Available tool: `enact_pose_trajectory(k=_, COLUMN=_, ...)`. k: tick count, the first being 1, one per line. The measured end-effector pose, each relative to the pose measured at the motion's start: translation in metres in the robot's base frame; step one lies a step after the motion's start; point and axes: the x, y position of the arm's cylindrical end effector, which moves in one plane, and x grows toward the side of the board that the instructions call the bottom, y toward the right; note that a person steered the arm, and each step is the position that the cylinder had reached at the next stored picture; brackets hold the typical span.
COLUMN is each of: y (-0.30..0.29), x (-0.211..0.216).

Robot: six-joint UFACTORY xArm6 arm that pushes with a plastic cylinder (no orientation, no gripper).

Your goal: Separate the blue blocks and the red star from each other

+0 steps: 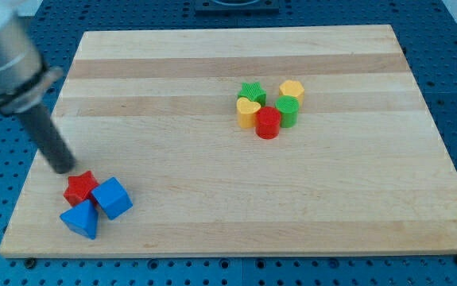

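Note:
A red star (79, 188), a blue cube (113, 198) and a blue triangular block (80, 219) sit bunched together and touching near the bottom left corner of the wooden board (236, 206). The star is at the group's upper left, the cube at its right, the triangle below. My tip (62, 167) is at the end of the dark rod, just up and to the left of the red star, very close to it; I cannot tell if it touches.
A second cluster stands right of the board's middle, toward the top: a green star (251, 91), a yellow heart (248, 112), a red cylinder (268, 122), a green cylinder (286, 110) and a yellow block (292, 90). The board's left edge is near my tip.

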Motion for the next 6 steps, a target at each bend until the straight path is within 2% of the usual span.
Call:
enact_pose_trajectory(k=1, y=-0.031, x=0.002)
enact_pose_trajectory(k=2, y=-0.026, x=0.039)
enact_pose_trajectory(k=3, y=0.025, x=0.067)
enact_pose_trajectory(k=5, y=0.169, x=0.056)
enact_pose_trajectory(k=6, y=0.148, x=0.049)
